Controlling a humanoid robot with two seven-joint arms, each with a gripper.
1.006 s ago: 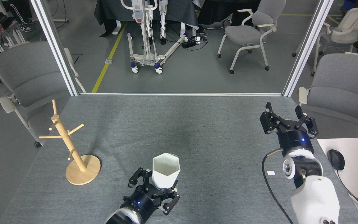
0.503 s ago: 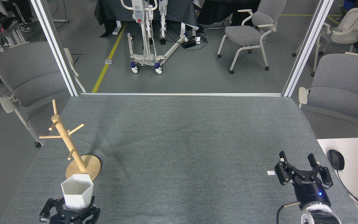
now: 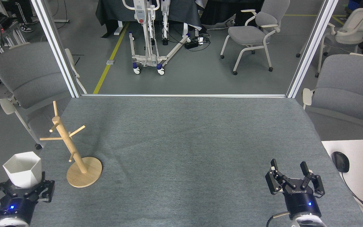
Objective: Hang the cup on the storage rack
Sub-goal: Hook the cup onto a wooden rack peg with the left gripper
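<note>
Spanning most of the view, the grey carpeted surface [image 3: 184, 142] carries the storage rack [image 3: 71, 148] near its left edge, upright on its round disc base, every thin peg bare. Over the last second the left end effector [image 3: 20, 189] has swung from the near centre of the surface to the near left corner, carrying the cup past the rack; it now sits left of the rack and apart from it, probably lining up an approach to a peg. The right end effector [image 3: 293, 184] has drawn back to the near right, fingers spread and empty. The cup [image 3: 22, 168], matte white and six-sided, stands mouth-up, clamped at its tapered base.
</note>
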